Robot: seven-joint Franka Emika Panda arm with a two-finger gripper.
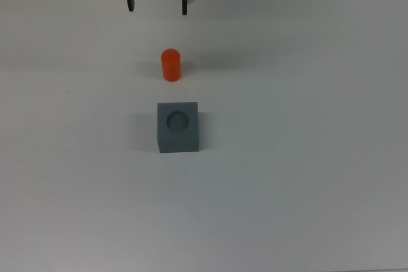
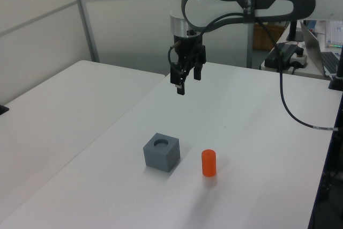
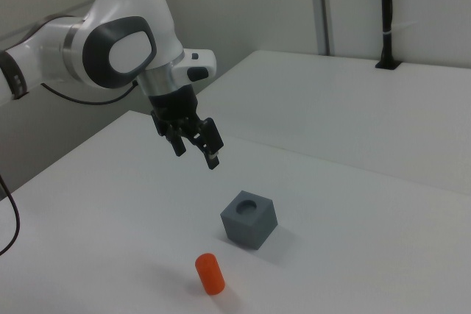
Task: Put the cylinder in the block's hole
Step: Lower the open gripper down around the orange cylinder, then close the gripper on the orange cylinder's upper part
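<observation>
Hovering with jaws open and empty, the gripper (image 1: 157,4) hangs above the white surface (image 1: 306,157); the orange cylinder (image 1: 171,65) stands upright beside the grey block (image 1: 178,127), apart. A centred, vertical descent straddling the cylinder looks best.

Lab, white table (image 2: 257,132), partition walls (image 2: 43,20), cabled equipment (image 2: 286,54)

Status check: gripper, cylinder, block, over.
Gripper open, empty, raised above table. Orange cylinder upright, apart from grey block. Hole empty. Nothing in the way.
</observation>
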